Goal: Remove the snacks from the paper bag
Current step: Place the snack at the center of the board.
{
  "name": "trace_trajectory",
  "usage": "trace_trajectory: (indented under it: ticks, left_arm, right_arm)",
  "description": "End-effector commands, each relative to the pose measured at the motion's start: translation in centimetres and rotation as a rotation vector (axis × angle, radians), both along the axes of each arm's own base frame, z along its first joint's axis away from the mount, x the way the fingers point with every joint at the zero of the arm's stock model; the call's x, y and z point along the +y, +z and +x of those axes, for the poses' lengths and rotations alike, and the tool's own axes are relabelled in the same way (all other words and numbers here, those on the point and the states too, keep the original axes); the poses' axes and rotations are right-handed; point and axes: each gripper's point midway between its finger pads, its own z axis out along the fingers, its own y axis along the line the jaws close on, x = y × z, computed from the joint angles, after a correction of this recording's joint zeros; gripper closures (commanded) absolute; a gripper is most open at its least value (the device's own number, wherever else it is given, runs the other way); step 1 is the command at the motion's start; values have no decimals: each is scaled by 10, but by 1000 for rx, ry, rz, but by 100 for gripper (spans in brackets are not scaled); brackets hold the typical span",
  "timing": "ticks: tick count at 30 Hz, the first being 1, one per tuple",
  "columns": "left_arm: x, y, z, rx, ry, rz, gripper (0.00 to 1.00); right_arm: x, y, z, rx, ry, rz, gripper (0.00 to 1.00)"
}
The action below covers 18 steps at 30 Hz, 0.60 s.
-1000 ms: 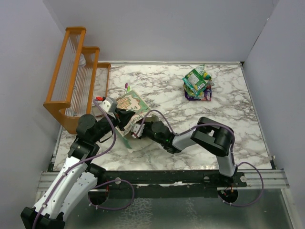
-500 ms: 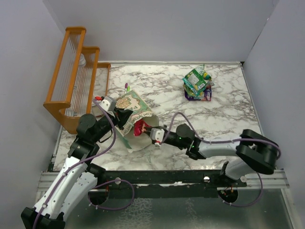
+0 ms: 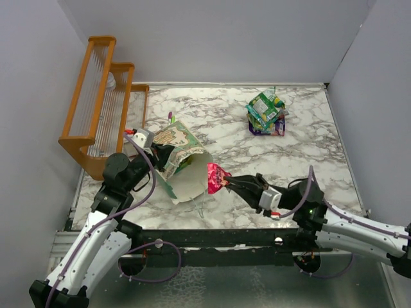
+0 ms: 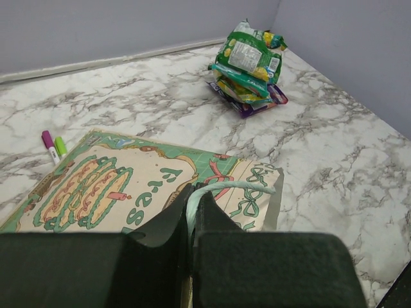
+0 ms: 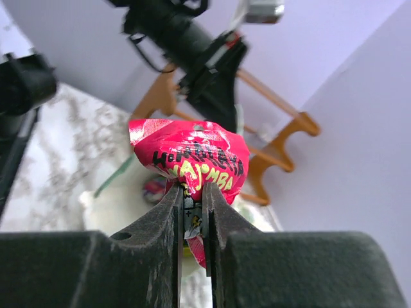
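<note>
Right wrist: right gripper (image 5: 191,194) pinches 1 crinkly pink packet (image 5: 192,154); left gripper (image 4: 194,196) clamps mint paper bag (image 4: 128,186).

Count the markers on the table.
2. A purple-capped marker and a green-capped marker lie side by side on the table, beside the bag. Others may be hidden under the bag.

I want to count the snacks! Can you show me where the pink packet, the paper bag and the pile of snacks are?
pink packet (image 5: 192,157): right wrist view, on its printed front.
paper bag (image 3: 180,138): top view, on its printed face.
pile of snacks (image 3: 265,109): top view, on the top of the heap.
</note>
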Motion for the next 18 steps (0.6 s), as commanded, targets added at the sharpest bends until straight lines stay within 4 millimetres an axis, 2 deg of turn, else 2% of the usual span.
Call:
trace_trajectory:
  ticks: [1, 3, 5, 7, 9, 13, 16, 18]
  left_arm:
    - [8, 6, 6, -18, 50, 2, 100]
    - [9, 6, 6, -18, 52, 2, 100]
    - [9, 5, 6, -17, 53, 1, 100]
    - [9, 6, 7, -20, 54, 2, 100]
    - [9, 5, 7, -20, 52, 2, 100]
    - [7, 4, 7, -12, 41, 2, 100]
    - [6, 3, 6, -9, 35, 0, 100]
    - [6, 4, 5, -10, 34, -1, 100]
  right_arm:
    - [-31, 35, 23, -47, -201, 86, 99]
    - [-52, 50, 45, -49, -361, 162, 99]
    - [-78, 56, 74, -20, -576, 234, 99]
    - [-108, 51, 104, 32, -824, 287, 99]
    - [-130, 43, 123, 60, -1012, 320, 98]
    - [-146, -10, 161, 214, -1170, 275, 99]
    - [-157, -64, 190, 493, -1184, 296, 99]
    - [-170, -97, 203, 609, -1227, 287, 99]
